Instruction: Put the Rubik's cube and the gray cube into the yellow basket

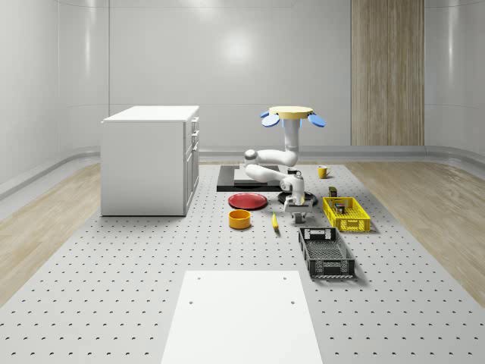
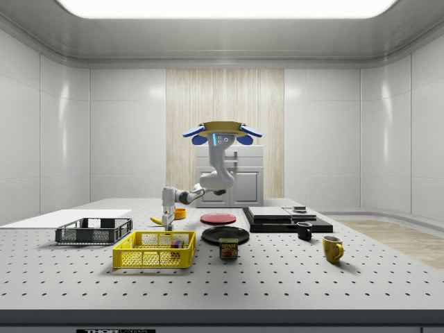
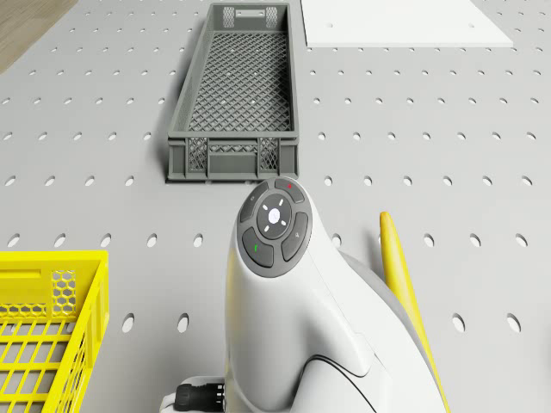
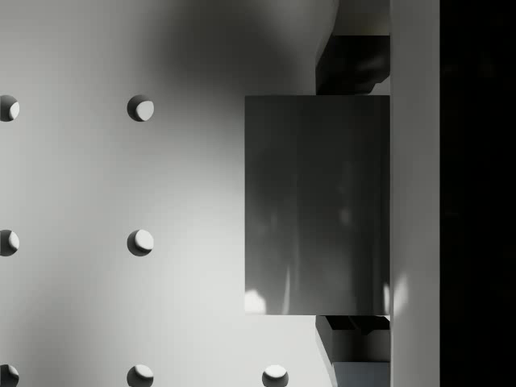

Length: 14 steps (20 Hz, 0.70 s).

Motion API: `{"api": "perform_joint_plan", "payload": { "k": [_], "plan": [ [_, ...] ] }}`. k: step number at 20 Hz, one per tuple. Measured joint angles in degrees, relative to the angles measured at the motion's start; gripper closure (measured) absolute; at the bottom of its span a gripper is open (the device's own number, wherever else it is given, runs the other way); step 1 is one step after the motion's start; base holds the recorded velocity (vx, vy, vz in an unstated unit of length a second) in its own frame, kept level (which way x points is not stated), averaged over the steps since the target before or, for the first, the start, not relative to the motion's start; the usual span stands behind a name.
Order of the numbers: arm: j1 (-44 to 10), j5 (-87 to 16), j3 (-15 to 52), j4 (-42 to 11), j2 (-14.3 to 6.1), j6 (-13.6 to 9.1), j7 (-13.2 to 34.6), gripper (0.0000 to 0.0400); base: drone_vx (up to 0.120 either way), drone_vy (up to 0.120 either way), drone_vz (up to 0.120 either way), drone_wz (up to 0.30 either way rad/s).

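Gray cube (image 4: 317, 205) sits clamped between the gripper (image 1: 295, 213) fingers (low over the perforated table (image 1: 114, 273)), drone (image 1: 292, 114) hovering above, beside the yellow basket (image 1: 346, 214)

The table (image 1: 114, 288) looks like matt grey metal, smooth and drilled with rows of holes, and the arm (image 3: 284, 327) has a glossy white shell that reads as moulded plastic. The yellow basket (image 1: 346, 214) and the grey crate (image 3: 234, 95) both look like plastic lattice, the crate matt; the gray cube (image 4: 317, 205) has a smooth, faintly sheened face. The red plate (image 1: 248, 201) looks glossy, the white cabinet (image 1: 148, 163) matt, and the far-wall panel (image 1: 386, 72) like grained wood.
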Motion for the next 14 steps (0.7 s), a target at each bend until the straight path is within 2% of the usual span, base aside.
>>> {"api": "perform_joint_plan", "payload": {
  "k": [5, 14],
  "plan": [
    [0.0, -0.21, -0.17, 0.06, 0.13, -0.03, -0.03, 0.013, 0.0, 0.0, 0.0, 0.0],
    [0.12, -0.18, -0.05, 0.0, 0.33, -0.29, -0.12, 0.0147, 0.0, 0.0, 0.0, 0.0]
  ]
}}
